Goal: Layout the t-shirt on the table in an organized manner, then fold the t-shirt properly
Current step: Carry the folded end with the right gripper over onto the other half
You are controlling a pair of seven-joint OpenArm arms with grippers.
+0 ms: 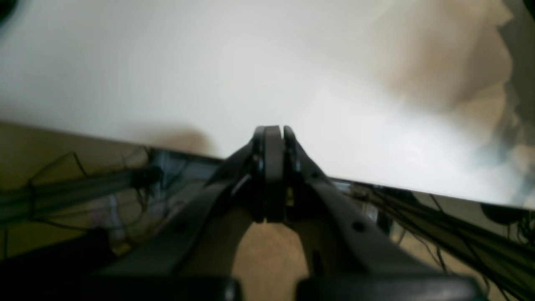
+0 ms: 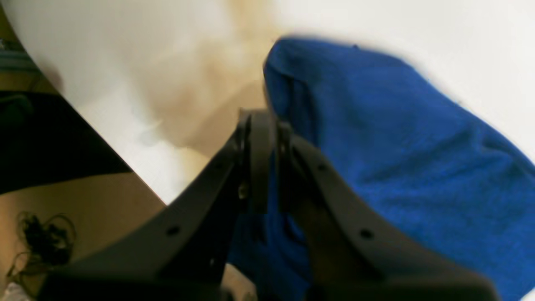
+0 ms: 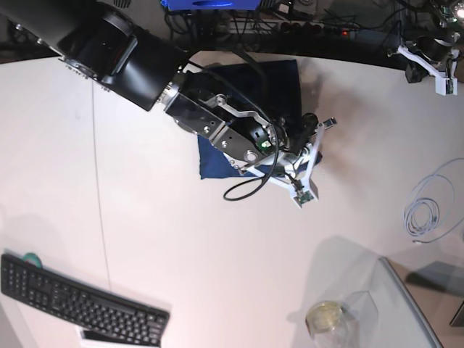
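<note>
Two claws are at work, and only one has cloth. Your right claw (image 2: 261, 125) is pressed together, pinching an edge of the soft dark blue knit t-shirt (image 2: 397, 159), which lies bunched toward twelve o'clock on the smooth white bench (image 3: 145, 217). Your left claw (image 1: 273, 138) is pressed together on nothing, at the bench's edge. Pull one-handed and the shirt may drag or twist rather than spread flat.
</note>
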